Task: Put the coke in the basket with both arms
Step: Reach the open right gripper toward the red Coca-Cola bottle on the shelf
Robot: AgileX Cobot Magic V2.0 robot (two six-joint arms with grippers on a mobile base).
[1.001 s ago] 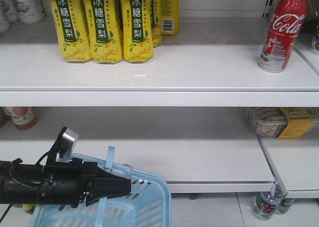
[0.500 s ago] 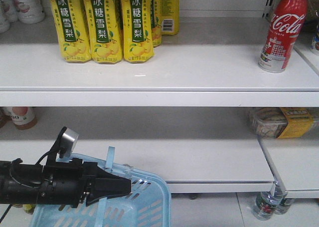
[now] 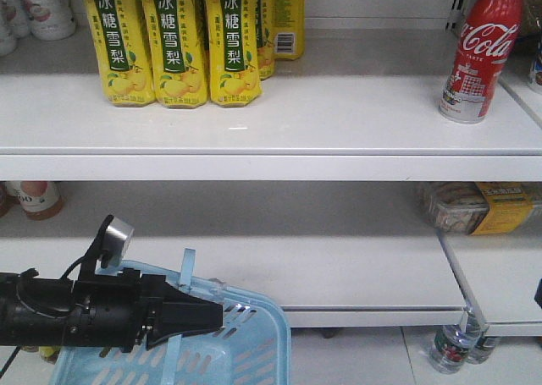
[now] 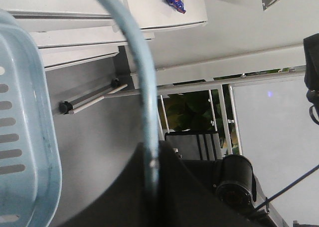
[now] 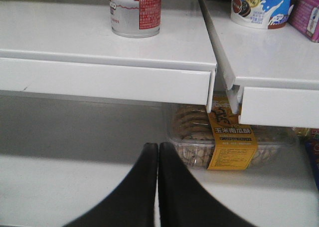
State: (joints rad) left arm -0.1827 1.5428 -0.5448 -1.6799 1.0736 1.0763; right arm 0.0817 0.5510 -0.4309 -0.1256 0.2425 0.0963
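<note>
- My left gripper (image 3: 216, 316) sits at the lower left of the front view. Its jaws are closed on the thin handle (image 4: 143, 82) of the blue basket (image 3: 275, 338), and the left wrist view shows that handle running straight into the black fingers.
- The coke (image 3: 478, 55) stands upright at the upper right of the front view, on the top shelf (image 3: 296, 114), well apart from the basket.
- My right gripper (image 5: 158, 148) is at the bottom centre of its own wrist view, fingers pressed together with nothing between them. The coke's silvery base is above it and slightly left in that frame, and a box of biscuits (image 5: 224, 137) lies just beyond the tips.
- In the front view I catch only a dark sliver (image 3: 539, 294) at the right edge. It may be that arm, but I can't be sure.
- I judge the step in hand to be the reach for the coke: the basket is held and the coke is untouched.
- Next I'd raise the right gripper to the top shelf, open it wide enough for the coke, and close around the body without tipping it.
</note>
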